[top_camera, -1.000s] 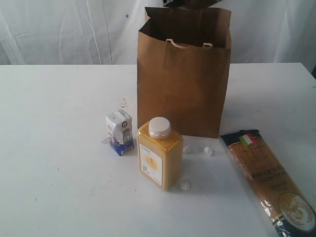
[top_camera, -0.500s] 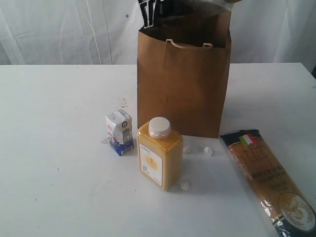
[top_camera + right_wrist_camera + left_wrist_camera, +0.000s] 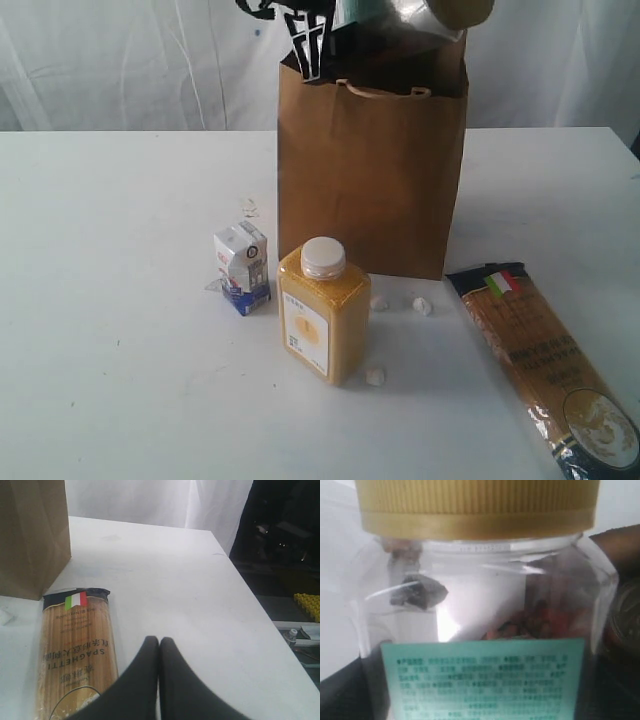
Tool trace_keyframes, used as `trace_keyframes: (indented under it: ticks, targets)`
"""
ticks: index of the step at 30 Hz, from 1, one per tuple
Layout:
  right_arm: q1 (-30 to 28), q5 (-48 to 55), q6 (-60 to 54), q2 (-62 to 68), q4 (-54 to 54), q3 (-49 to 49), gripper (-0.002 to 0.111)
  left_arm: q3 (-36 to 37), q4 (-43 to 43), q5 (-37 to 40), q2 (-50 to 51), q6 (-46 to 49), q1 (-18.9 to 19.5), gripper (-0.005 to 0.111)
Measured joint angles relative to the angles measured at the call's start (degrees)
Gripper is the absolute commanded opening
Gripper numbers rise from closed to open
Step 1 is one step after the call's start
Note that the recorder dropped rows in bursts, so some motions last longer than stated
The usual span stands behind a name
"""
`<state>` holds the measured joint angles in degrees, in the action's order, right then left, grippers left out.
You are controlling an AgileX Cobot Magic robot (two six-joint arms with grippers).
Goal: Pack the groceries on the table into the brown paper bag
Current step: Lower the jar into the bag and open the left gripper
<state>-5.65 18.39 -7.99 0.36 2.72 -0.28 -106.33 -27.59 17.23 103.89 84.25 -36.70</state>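
Note:
The brown paper bag (image 3: 372, 170) stands upright at the back middle of the table (image 3: 120, 300). Right above its open mouth my left gripper (image 3: 335, 20) is shut on the clear yellow-lidded jar (image 3: 405, 18), held on its side with the lid to the right. That jar (image 3: 480, 610) fills the left wrist view between the dark, blurred fingers. In front of the bag stand a small white-blue carton (image 3: 242, 267) and a yellow white-capped bottle (image 3: 322, 315). The spaghetti packet (image 3: 545, 360) lies at the right. My right gripper (image 3: 159, 641) hangs shut and empty beside the spaghetti packet (image 3: 75, 650).
Small white crumbs (image 3: 422, 306) lie between the bottle and the bag. The table's right edge (image 3: 250, 595) runs close to the right gripper, with dark floor and clutter beyond. A white curtain hangs behind the table.
The left gripper with the jar has come down into the exterior view over the bag's mouth; a second ago only a dark sliver showed there. The right gripper has stayed put.

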Motion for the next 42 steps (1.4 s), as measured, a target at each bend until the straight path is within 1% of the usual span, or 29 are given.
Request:
trace_keyframes:
  ticks: [3,7,10,15,23,30,32,34,38,42]
  targets:
    - [0.0,0.0,0.0,0.0,0.0,0.0,0.0,-0.71,-0.53,-0.12,-0.39,0.0,0.0,0.0]
    - [0.0,0.0,0.0,0.0,0.0,0.0,0.0,-1.49,-6.41,-0.79,-1.21,-1.23,0.0,0.0]
    - [0.0,0.0,0.0,0.0,0.0,0.0,0.0,-1.63,-8.12,-1.3,-0.89,-1.23,0.0,0.0]
    - [0.0,0.0,0.0,0.0,0.0,0.0,0.0,-1.63,-8.47,-1.61,1.43,-1.23,0.0,0.0]
    - [0.0,0.0,0.0,0.0,0.0,0.0,0.0,-1.63,-8.6,-7.21,3.19,-1.23,0.0,0.0]
    - [0.0,0.0,0.0,0.0,0.0,0.0,0.0,-1.63,-8.49,-6.95,4.23,-1.23,0.0,0.0]
    - [0.0,0.0,0.0,0.0,0.0,0.0,0.0,-1.63,-8.29,-5.45,4.23,-1.23,0.0,0.0]
    - [0.0,0.0,0.0,0.0,0.0,0.0,0.0,-1.63,-6.32,-2.98,4.23,-1.23,0.13,0.0]
    - [0.0,0.0,0.0,0.0,0.0,0.0,0.0,-1.63,3.36,5.63,4.23,-3.98,0.69,0.0]
    - [0.0,0.0,0.0,0.0,0.0,0.0,0.0,-1.63,9.5,8.72,4.23,-8.92,1.99,0.0]
